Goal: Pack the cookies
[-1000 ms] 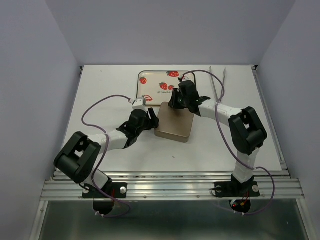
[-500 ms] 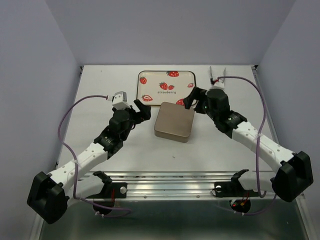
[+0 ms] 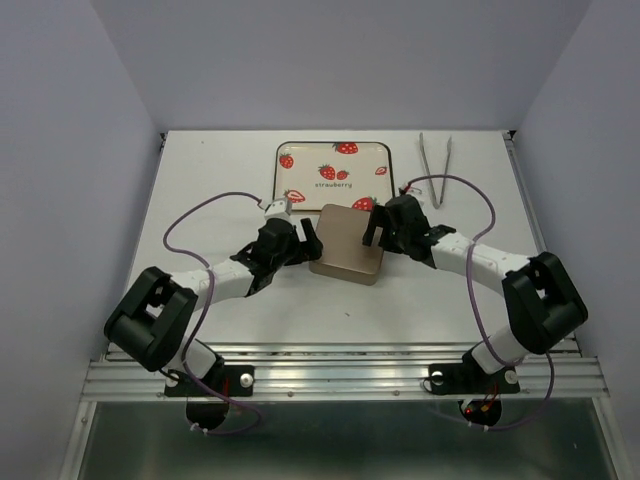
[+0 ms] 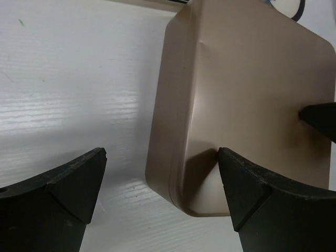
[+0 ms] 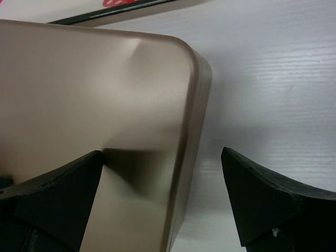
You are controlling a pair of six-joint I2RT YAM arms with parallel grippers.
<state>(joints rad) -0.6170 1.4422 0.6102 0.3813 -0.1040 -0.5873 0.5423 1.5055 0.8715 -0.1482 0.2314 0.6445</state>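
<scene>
Between my two arms, at mid-tabletop, sits a squarish champagne-gold metal tin point(image 3: 345, 250) with its lid on. No small round orange-yellow cookies show in any view. I judge they are shut inside the tin, but I cannot confirm it.

My left pincer point(image 4: 161, 157) is spread wide, one finger over the lid's corner and the other over bare surface, so the tin's wall sits in the gap. It grips nothing. My right pincer point(image 5: 161, 156) does the same at the opposite side, equally wide and empty. I read this as flanking the tin to seat or steady the lid.

Just behind the tin lies a cream rectangular tray printed with red strawberries point(image 3: 333, 165); whether they touch I cannot tell. Slim metal tongs point(image 3: 435, 160) rest far right, well apart.

The white tabletop point(image 3: 200, 180) shows a faint grain and a soft sheen. Pale lavender walls point(image 3: 60, 150) enclose it, and an aluminium rail point(image 3: 340, 375) runs along the near edge.
</scene>
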